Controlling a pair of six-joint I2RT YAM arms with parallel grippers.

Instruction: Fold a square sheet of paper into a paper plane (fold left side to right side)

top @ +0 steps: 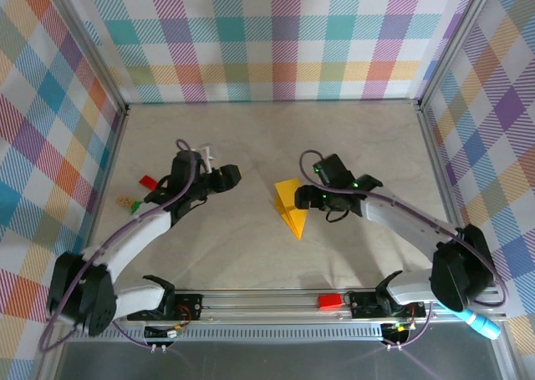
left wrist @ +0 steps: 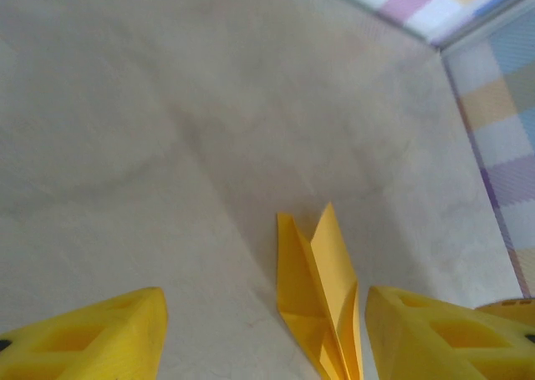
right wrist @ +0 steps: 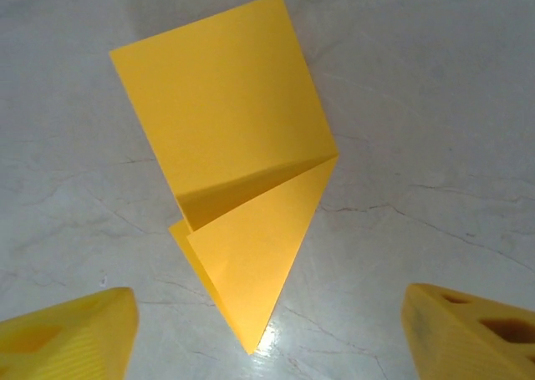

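So the yellow-orange paper plane (top: 290, 206) sits about mid-worktop, a bit right of centre, and it's only partly folded. From the right wrist camera it's a squarish flap leaning up and away, with a pointed triangular part below it and the tip aimed back toward the camera. There's a clear crease where the two meet. From the left wrist camera it looks like a narrow ridged wedge with flaps standing up.

The right claw (top: 303, 198) is just beside the plane's right edge. Its yellow fingers (right wrist: 75, 334) are spread wide with the pointed end of the paper between them, and as far as I can see nothing is pinched or touching.

The left claw (top: 230, 175) is off to the left, well apart from the paper but pointing at it. It's spread too: its fingers (left wrist: 92, 338) are wide apart, and the plane shows just inside the right-hand one.

The pale marbled worktop (top: 368, 146) also has a small red block (top: 148, 181) and a tan-and-green block (top: 127, 203) near its left edge. Another red block (top: 329, 301) sits on the front rail, and a light blue pen-like cylinder (top: 482, 322) is at the near right corner.
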